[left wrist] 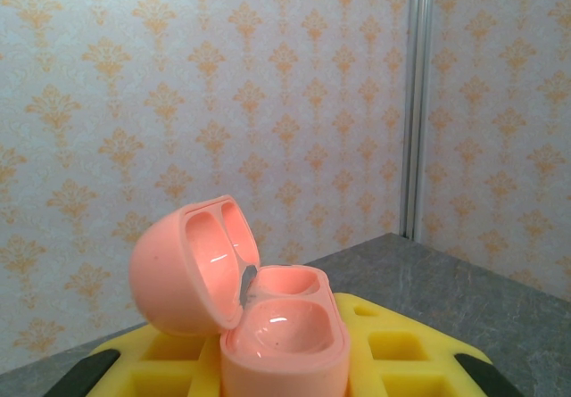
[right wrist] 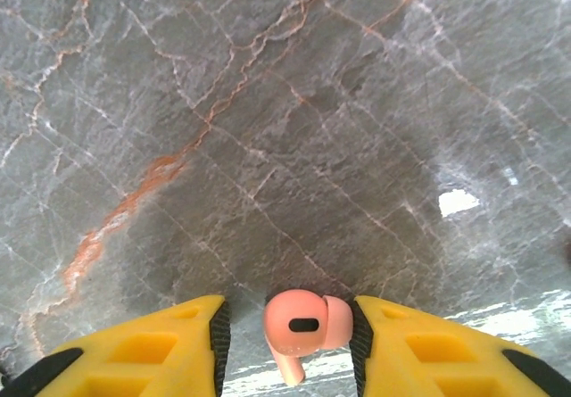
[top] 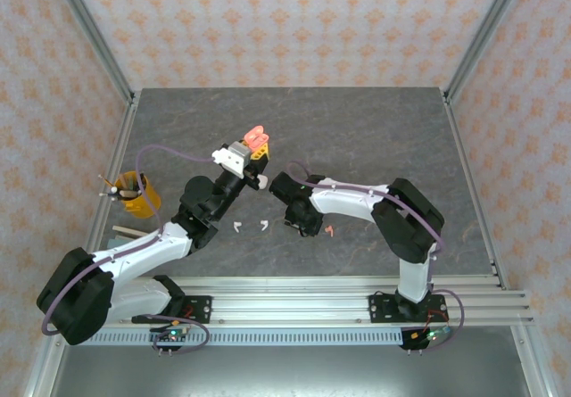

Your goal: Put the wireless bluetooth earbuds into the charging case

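Left tool is pressed onto the base of the open coral charging case, apparently raised off the desk, lid tipped back, both wells facing up; right tool, nearer the arm bases than the case and to its right, stands partly spread around a coral earbud, one pad touching, a gap at the other; its stem points back toward the wrist, so it probably needs turning stem-down over a well.

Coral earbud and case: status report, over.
Left hand clamped on open coral case, sockets empty. Coral earbud between fingers of right hand, grip unconfirmed. Nothing blocking the case.
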Robot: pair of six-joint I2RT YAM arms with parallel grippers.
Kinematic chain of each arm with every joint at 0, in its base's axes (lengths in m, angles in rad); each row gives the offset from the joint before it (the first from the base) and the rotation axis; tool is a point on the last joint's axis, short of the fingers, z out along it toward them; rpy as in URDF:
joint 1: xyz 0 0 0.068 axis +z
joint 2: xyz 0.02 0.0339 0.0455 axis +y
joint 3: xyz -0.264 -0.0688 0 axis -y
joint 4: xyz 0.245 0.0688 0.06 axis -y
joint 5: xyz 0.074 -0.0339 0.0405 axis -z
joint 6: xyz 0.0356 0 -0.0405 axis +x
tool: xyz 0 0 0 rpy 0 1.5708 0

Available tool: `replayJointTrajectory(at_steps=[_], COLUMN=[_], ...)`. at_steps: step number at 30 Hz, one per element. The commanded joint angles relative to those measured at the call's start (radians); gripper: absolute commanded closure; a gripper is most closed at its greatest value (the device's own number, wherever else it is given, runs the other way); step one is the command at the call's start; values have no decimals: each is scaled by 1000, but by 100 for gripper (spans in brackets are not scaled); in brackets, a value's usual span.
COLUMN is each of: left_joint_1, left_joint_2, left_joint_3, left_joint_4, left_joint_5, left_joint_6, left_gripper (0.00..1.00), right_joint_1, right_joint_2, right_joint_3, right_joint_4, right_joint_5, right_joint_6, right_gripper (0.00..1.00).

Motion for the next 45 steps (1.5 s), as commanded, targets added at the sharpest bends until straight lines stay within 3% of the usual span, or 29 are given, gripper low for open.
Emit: replayJointTrajectory(at_steps=[1,24,45], left_joint_1=[12,13,13], left_joint_2=[-21,-37,-79], left_joint_3=[31,39,33], left_joint_4=[-9,-42,-85], left_joint_5=[20,38,36], left_joint_6=[-4,1,6], left_gripper=[100,100,100], right_joint_1=[8,-18,-19], right_joint_2=[46,-39,-298], right_joint_3=[4,-89,-218], right_joint_4=[-34,70,221], right_joint_5=[26,57,243], right_joint_6=[-2,-53,-332], right_gripper=[59,73,73])
